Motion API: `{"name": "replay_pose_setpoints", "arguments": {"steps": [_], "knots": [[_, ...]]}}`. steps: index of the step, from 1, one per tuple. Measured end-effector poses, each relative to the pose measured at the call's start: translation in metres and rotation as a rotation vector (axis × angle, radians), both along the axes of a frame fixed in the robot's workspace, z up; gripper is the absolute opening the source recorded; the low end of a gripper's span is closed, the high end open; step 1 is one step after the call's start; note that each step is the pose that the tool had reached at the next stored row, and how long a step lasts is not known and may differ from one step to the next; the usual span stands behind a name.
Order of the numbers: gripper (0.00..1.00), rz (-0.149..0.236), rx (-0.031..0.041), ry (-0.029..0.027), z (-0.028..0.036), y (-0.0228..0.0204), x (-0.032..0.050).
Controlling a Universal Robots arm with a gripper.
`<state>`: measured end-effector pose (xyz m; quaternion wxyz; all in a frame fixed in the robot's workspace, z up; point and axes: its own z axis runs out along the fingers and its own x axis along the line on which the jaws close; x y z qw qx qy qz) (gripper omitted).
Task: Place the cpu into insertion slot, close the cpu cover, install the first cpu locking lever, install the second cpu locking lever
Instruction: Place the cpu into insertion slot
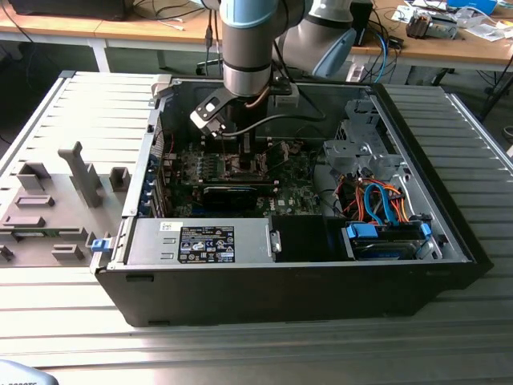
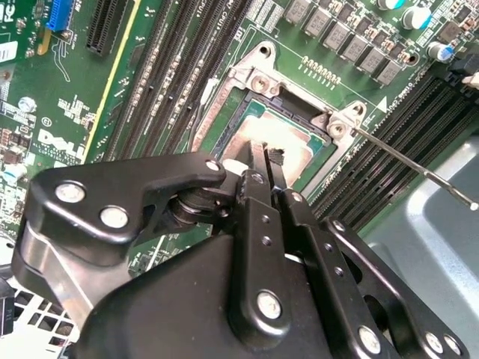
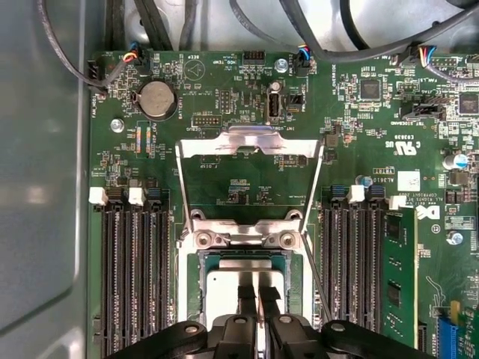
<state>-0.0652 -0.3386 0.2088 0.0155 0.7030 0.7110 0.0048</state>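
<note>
Shiny bare-metal cpu cover; matt black pincer (plastic-looking).

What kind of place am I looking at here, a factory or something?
Most likely a robotics lab or test workshop, not a factory line: an opened computer case sits on a ribbed metal table, a robot arm reaches into it, and wooden benches behind are cluttered with cables and gear.

Exterior view overlooks the case; both wrist views closely share the insertion slot.
</note>
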Motion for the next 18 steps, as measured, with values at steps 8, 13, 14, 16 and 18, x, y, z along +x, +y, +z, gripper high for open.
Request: {"name": "replay_pose_setpoints", "arguments": {"steps": [8,13,14,16,18], "knots": [[0.16,0.0,0.0001,0.0002,0.0148,0.0001,0.0017],[0.16,0.022,-0.0001,0.0005,0.0267,0.0,0.0024],[0.16,0.024,0.0,0.0005,0.028,0.0,0.0024],[0.16,0.024,-0.0001,0.0004,0.0322,0.0001,0.0025],[0.16,0.024,-0.0001,0.0004,0.0366,0.0,0.0025]]}}
